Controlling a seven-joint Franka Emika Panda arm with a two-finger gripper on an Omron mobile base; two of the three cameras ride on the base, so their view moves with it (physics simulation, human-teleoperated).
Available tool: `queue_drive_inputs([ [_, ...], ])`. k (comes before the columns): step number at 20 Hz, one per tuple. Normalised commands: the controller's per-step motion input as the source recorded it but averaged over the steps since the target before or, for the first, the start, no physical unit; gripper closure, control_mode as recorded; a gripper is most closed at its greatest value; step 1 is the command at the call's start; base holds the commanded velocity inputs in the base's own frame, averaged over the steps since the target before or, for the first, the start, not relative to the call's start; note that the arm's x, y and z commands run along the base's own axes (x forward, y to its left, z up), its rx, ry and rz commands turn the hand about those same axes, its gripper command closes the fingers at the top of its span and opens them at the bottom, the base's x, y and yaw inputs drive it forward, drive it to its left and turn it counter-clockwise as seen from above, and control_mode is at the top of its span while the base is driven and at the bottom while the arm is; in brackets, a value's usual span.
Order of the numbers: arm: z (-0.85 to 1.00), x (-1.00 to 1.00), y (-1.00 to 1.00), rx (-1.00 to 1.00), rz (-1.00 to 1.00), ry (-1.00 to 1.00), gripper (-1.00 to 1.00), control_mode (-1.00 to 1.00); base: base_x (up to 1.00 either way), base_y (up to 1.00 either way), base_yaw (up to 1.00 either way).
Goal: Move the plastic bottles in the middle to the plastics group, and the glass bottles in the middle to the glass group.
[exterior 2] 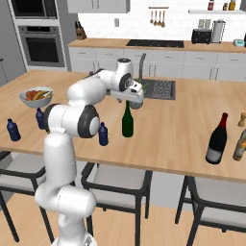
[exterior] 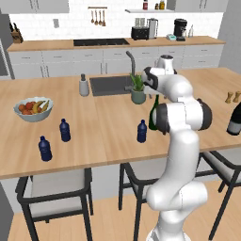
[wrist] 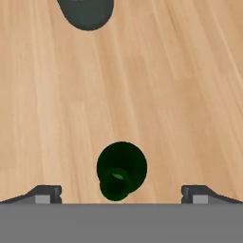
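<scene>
Nearest the worktop's (exterior 2: 173, 149) front edge, a small blue bottle (exterior 2: 103, 134) stands upright in the middle, just beside the green glass bottle (exterior 2: 127, 120), which also stands upright. The gripper (wrist: 121, 194) hangs directly above that green bottle's top with its jaws spread wide, grasping nothing; the hand view looks straight down on the bottle's cap between the two tips. To the robot's left, two more blue bottles (exterior: 45, 148) (exterior: 65, 130) stand near a fruit bowl (exterior: 33, 109). To its right, a near-black bottle with a reddish top (exterior 2: 217, 139) stands upright near the worktop's end. Farther back are a potted plant (exterior: 138, 90), the sink (exterior: 109, 84) and a grey soap dispenser (exterior: 84, 85).
</scene>
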Motion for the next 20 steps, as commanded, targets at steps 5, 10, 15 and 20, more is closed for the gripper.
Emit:
queue_drive_inputs([
  [5,-0.12,0.07,-0.01,0.00,0.00,0.00,-1.00,-1.00,0.00,0.00,0.00],
  [10,-0.02,0.07,0.00,0.00,0.00,0.00,-1.00,-1.00,0.00,0.00,0.00],
  [15,-0.04,0.11,0.00,0.00,0.00,0.00,-1.00,-1.00,0.00,0.00,0.00],
  [20,-0.04,0.03,0.02,0.00,0.00,0.00,-1.00,-1.00,0.00,0.00,0.00],
])
